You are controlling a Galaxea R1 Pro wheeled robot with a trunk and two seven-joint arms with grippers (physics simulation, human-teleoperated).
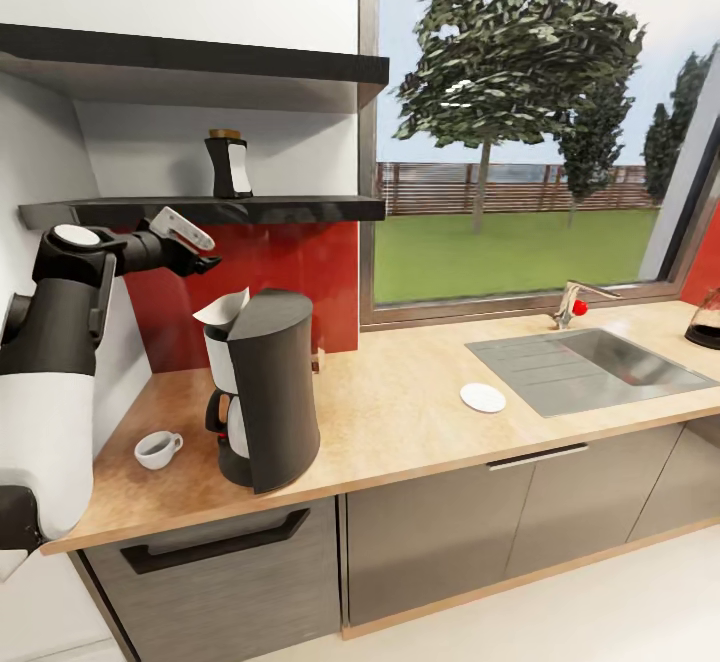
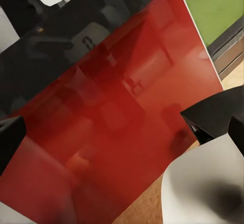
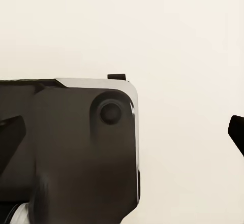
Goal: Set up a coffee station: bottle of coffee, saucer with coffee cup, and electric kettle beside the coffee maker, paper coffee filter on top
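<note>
Left tool (image 1: 207,264) hovers with fingers parted above the coffee maker (image 1: 265,404), under the shelf (image 1: 230,209) holding the bottle (image 1: 229,164); right tool's state is unclear.

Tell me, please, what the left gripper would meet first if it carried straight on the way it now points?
Most likely the red backsplash: the left wrist view looks straight at it, and in the head view the left gripper points toward it, under the black shelf and above the coffee maker. Depth is hard to judge.
</note>
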